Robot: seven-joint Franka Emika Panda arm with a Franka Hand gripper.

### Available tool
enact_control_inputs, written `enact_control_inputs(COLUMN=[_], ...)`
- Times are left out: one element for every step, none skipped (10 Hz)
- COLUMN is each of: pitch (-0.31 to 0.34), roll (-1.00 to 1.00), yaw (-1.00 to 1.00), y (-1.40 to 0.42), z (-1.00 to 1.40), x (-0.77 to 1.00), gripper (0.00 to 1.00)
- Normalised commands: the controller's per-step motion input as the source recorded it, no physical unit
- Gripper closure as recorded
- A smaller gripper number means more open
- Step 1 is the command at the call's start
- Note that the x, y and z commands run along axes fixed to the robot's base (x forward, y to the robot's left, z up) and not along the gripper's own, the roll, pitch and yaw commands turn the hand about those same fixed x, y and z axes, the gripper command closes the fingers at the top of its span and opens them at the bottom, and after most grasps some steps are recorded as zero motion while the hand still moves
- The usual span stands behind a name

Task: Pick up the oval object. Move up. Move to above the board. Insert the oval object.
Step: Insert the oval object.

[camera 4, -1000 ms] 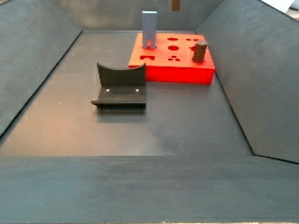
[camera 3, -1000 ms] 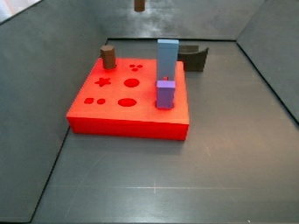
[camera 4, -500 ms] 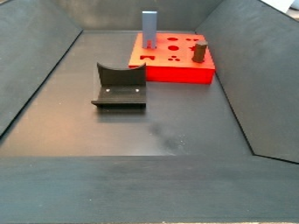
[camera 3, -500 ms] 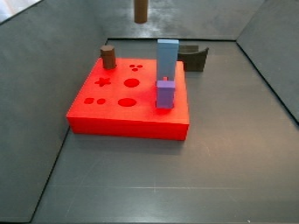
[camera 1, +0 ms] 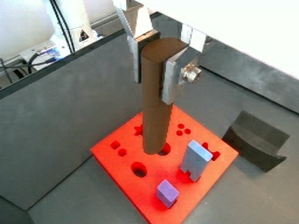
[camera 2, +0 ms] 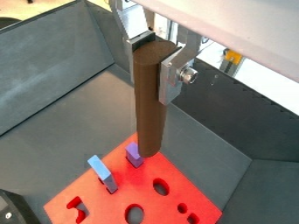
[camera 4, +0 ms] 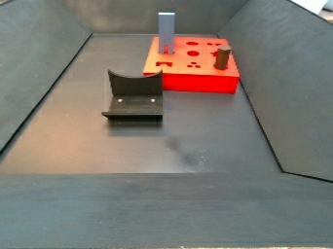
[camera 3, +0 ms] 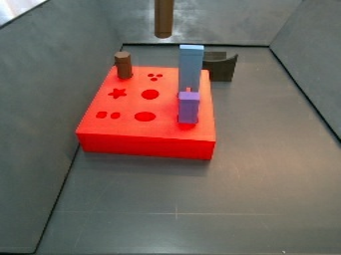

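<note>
My gripper [camera 1: 156, 74] is shut on the top of the oval object [camera 1: 155, 122], a tall dark-brown peg that hangs upright between the silver fingers in both wrist views [camera 2: 149, 74]. The peg [camera 2: 147, 122] is in the air above the red board [camera 1: 117, 156]. In a side view only the peg's lower end [camera 3: 163, 17] shows at the top edge, above the board's [camera 3: 134, 129] far side; the gripper itself is out of frame there. In a side view the board [camera 4: 196, 82] shows, but peg and gripper are out of view.
On the board stand a light-blue block [camera 3: 192, 65], a purple block [camera 3: 189, 107] and a short brown cylinder [camera 3: 123, 65]. The dark fixture [camera 4: 134, 95] stands on the grey floor beside the board. Grey walls enclose the bin.
More of the peg now shows at the top of a side view, reaching lower in the frame. In the other side view its tip has left the frame.
</note>
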Motion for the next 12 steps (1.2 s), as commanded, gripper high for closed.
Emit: enact_control_inputs(pitch=[0.0, -0.016, -0.011, -0.104, 0.016, 0.0, -0.01, -0.013, -0.027, -0.024, -0.027, -0.031], roll=[0.03, 0.0, 0.0, -0.08, 0.0, -0.09, -0.03, -0.03, -0.03, -0.04, -0.03, -0.03], yaw=[0.0, 0.0, 0.0, 0.0, 0.0, -0.93, -1.0, -1.0, -1.0, -0.99, -1.0, -1.0], y=[-0.02, 0.0, 0.0, 0.0, -0.09, 0.0, 0.0, 0.0, 0.0, 0.0, 0.0, 0.0], z=[0.0, 0.0, 0.0, -0.29, -0.94, -0.81, -0.75, -0.76, -0.75, -0.75, -0.75, -0.75], x=[0.0, 0.0, 0.0, -0.13, -0.06, -0.07, -0.04, -0.04, -0.04, -0.03, -0.04, -0.04], gripper=[1.0, 1.0, 1.0, 1.0, 1.0, 1.0, 1.0, 1.0, 1.0, 1.0, 1.0, 1.0])
